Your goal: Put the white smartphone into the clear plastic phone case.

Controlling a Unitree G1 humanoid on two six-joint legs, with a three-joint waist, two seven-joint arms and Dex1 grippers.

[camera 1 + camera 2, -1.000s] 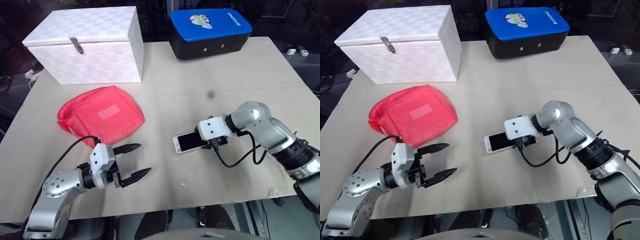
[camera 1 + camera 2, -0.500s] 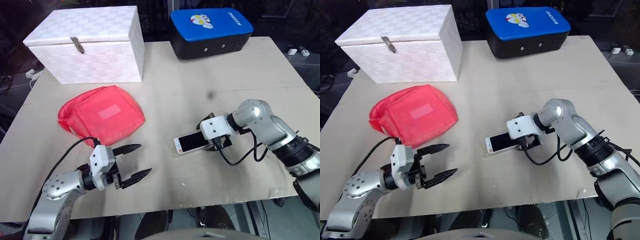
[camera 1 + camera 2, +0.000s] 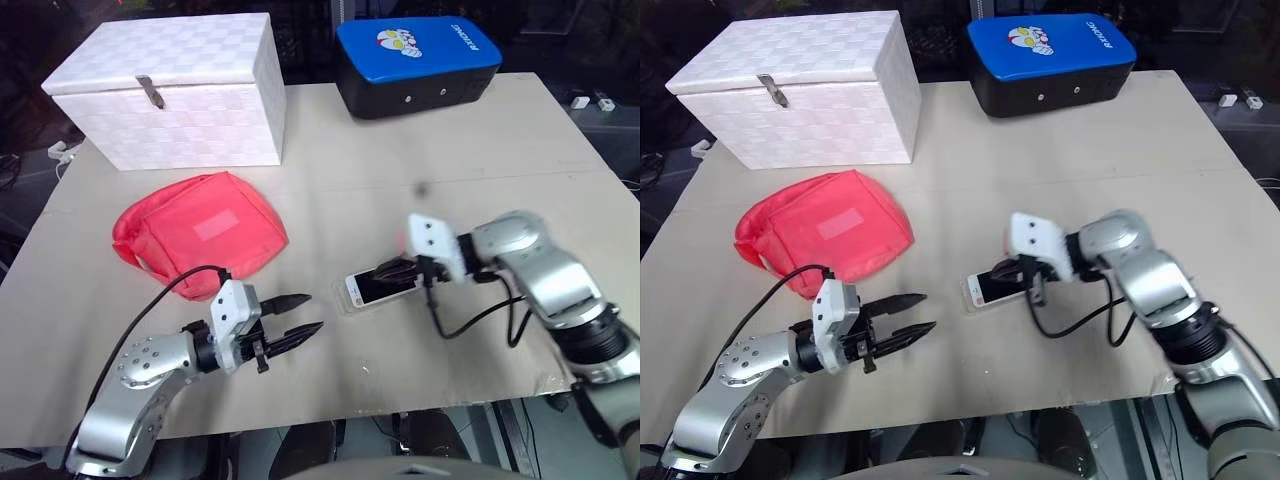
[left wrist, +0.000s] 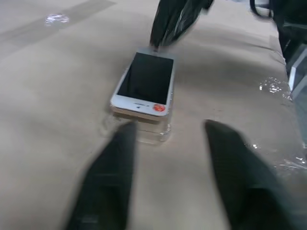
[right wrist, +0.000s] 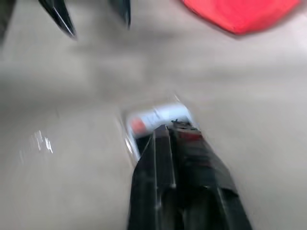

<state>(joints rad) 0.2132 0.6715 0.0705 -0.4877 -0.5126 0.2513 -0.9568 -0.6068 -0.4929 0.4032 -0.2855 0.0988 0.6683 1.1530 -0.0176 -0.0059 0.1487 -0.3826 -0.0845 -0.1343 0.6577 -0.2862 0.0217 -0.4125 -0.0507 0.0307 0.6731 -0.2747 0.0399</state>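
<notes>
Both grippers' fingers (image 3: 300,330) now narrower.

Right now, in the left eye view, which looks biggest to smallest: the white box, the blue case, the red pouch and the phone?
1. White box
2. Red pouch and blue case: look alike, and the case lies farther off, so unranked
3. White smartphone, clearly smallest

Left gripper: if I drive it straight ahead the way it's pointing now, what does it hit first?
Most likely the near end of the clear plastic phone case with the white smartphone lying on it. The left gripper aims right at them; bare table lies between, though depth is uncertain.
</notes>
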